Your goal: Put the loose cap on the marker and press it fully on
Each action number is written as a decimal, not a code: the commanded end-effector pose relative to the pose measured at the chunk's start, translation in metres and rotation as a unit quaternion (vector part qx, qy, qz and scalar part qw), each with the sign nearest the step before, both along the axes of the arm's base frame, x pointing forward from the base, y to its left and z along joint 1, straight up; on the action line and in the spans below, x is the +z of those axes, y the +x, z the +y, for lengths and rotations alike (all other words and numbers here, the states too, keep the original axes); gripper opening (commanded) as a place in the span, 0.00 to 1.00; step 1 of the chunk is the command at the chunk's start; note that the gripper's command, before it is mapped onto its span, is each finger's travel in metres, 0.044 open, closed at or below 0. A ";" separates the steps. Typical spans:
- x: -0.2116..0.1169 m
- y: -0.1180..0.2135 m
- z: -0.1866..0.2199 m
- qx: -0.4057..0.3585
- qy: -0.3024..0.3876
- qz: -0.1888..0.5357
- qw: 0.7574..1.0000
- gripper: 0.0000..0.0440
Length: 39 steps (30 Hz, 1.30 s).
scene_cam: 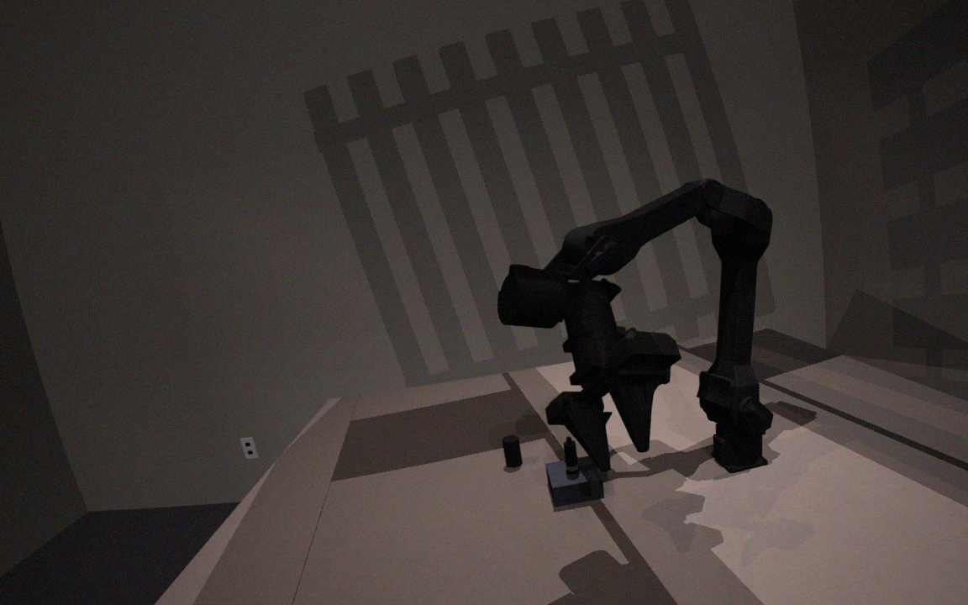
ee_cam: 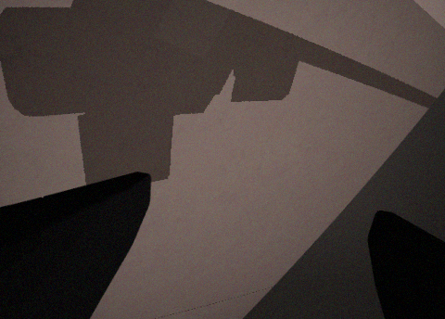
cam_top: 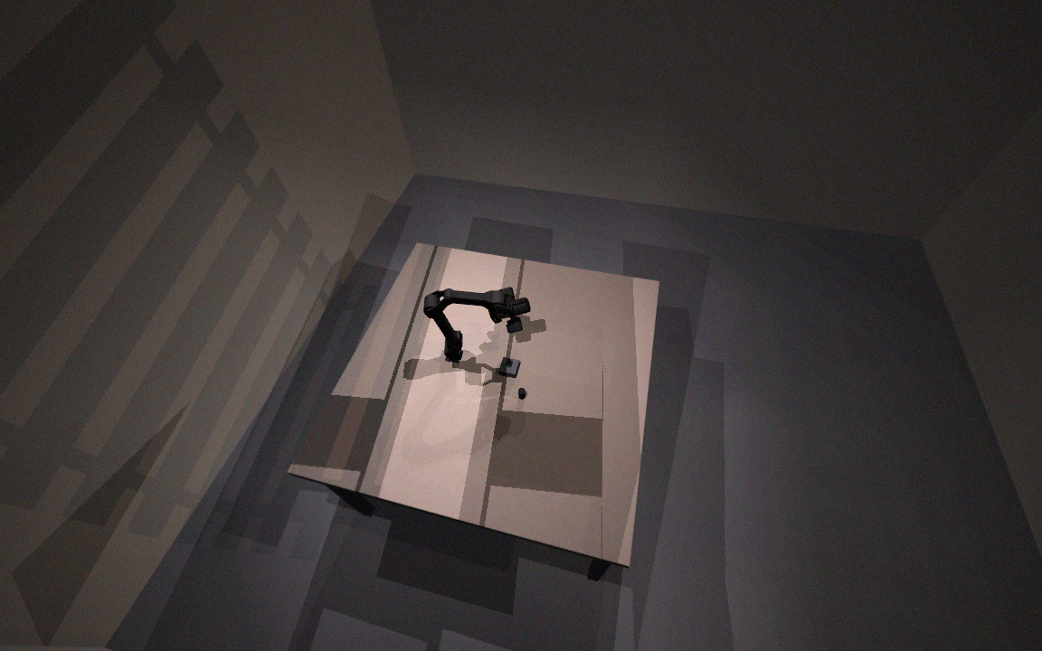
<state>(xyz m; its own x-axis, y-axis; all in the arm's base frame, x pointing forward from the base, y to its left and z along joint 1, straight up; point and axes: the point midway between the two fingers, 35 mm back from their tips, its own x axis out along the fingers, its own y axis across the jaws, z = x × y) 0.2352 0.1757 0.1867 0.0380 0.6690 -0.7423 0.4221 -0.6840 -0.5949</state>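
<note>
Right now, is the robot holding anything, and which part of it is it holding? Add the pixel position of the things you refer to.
Nothing is held: the fingers (scene_cam: pixel 644 444) stand apart, with nothing between them.

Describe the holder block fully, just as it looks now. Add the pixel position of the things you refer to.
The block (cam_top: pixel 510 367) (scene_cam: pixel 576 492) is a low, squarish, box-like piece, dark blue-grey, with a paler top face and a smooth look; its material cannot be told. It sits flat on the table (cam_top: pixel 557 340) (scene_cam: pixel 412 526). The marker (scene_cam: pixel 570 455) stands upright in its top, uncapped, tip up. The cap (cam_top: pixel 521 393) (scene_cam: pixel 512 451) stands apart from it. In the exterior view a finger of the open hand (cam_top: pixel 513 325) (scene_cam: pixel 625 460) overlaps its edge; contact there cannot be judged.
</note>
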 end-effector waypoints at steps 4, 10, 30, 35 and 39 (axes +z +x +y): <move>0.000 0.007 -0.017 -0.029 -0.017 0.020 0.999 0.74; 0.001 0.014 -0.033 -0.059 -0.029 0.038 0.997 0.74; 0.000 0.037 -0.089 -0.155 -0.070 0.091 0.981 0.74; -0.001 0.042 -0.104 -0.176 -0.080 0.103 0.976 0.74; -0.002 0.047 -0.115 -0.193 -0.089 0.113 0.971 0.74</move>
